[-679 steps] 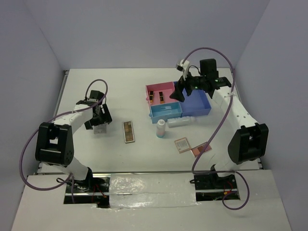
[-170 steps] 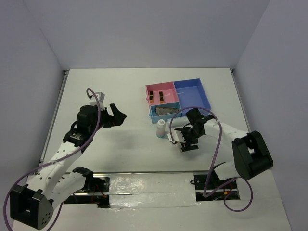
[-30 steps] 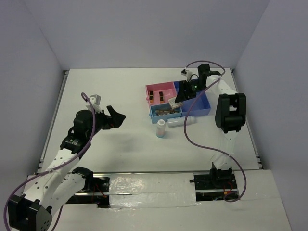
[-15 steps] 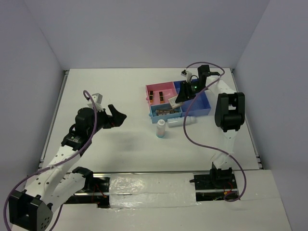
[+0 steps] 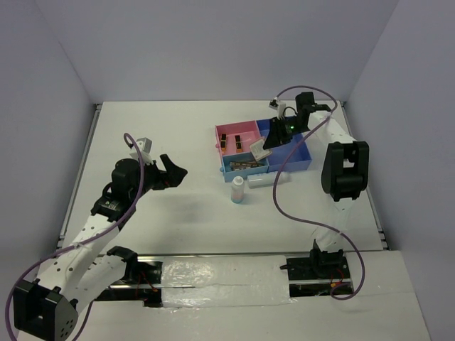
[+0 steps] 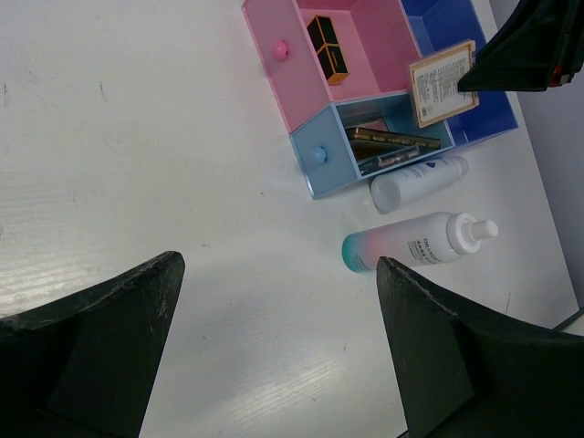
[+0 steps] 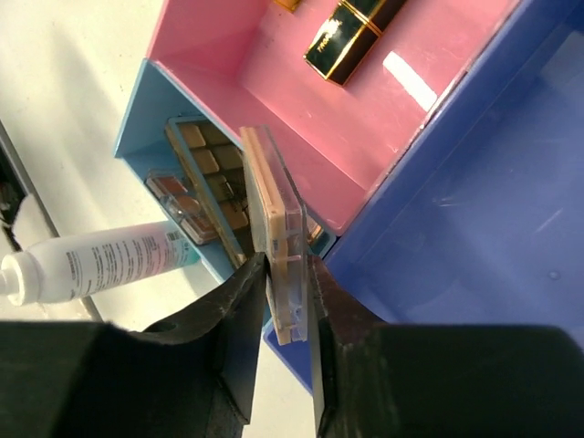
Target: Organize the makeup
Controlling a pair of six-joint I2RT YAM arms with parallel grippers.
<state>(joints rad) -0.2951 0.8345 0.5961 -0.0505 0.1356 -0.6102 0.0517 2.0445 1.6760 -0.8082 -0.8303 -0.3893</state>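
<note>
Square compact [image 7: 274,201], one: clamped on edge between the fingers of the right hand [image 7: 283,301], over the spot where the three compartments of the tray [image 6: 274,87] meet. Black-gold pieces [image 5: 239,143], two: lying side by side in the pink compartment, just beyond the right hand's grip. Long brown palette [image 6: 394,139], one, with a second palette [image 6: 388,161] against it: both in the light-blue compartment, directly beneath the held compact. Bottles, two: a white bottle [image 6: 418,181] lying just beside the light-blue compartment, below the right hand, and a green-to-pink bottle [image 5: 238,190] standing upright near it on the worktop [image 5: 178,128]. Left hand [image 6: 265,356], one: fingers spread wide apart, holding nothing, above bare worktop; tray and bottles lie well apart from it, out ahead of its fingertips.
</note>
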